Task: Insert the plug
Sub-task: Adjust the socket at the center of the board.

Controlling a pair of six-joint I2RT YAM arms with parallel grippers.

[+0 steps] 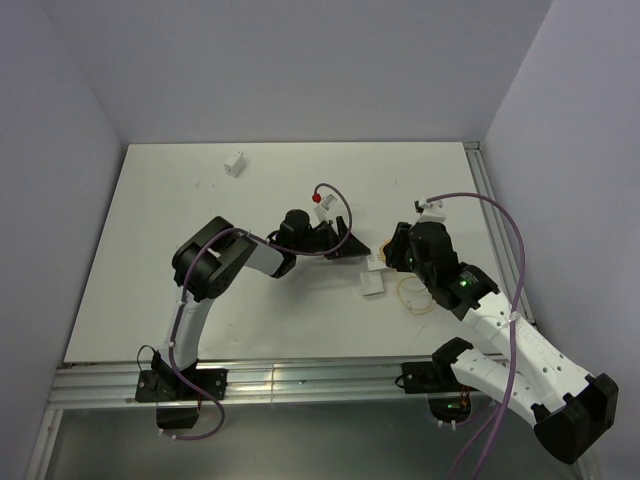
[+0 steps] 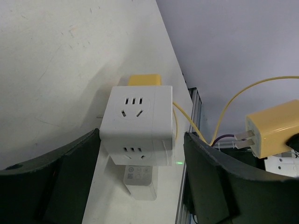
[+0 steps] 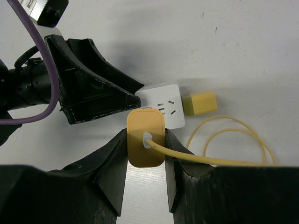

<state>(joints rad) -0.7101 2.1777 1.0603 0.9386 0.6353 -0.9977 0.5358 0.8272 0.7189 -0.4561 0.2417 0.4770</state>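
Observation:
The yellow plug (image 3: pixel 145 138) sits between my right gripper (image 3: pixel 145 135) fingers, which are shut on its sides, and its yellow cable (image 3: pixel 219 160) trails right. In the left wrist view the plug (image 2: pixel 273 128) hangs at the right, its prongs pointing left at the white socket cube (image 2: pixel 135 123). My left gripper (image 2: pixel 142 140) is open and straddles the cube: the left finger (image 2: pixel 51 182) is at its edge, the right finger (image 2: pixel 219 186) apart from it. A second yellow plug (image 3: pixel 199 103) sits on the cube's far side. Both grippers (image 1: pixel 345 245) (image 1: pixel 390 258) meet mid-table.
A white labelled block (image 2: pixel 139 179) lies on the table under the cube. The yellow cable loops (image 1: pixel 415 295) on the table by the right arm. A small white piece (image 1: pixel 236 162) lies far back left. A metal rail (image 1: pixel 490 200) runs along the table's right edge.

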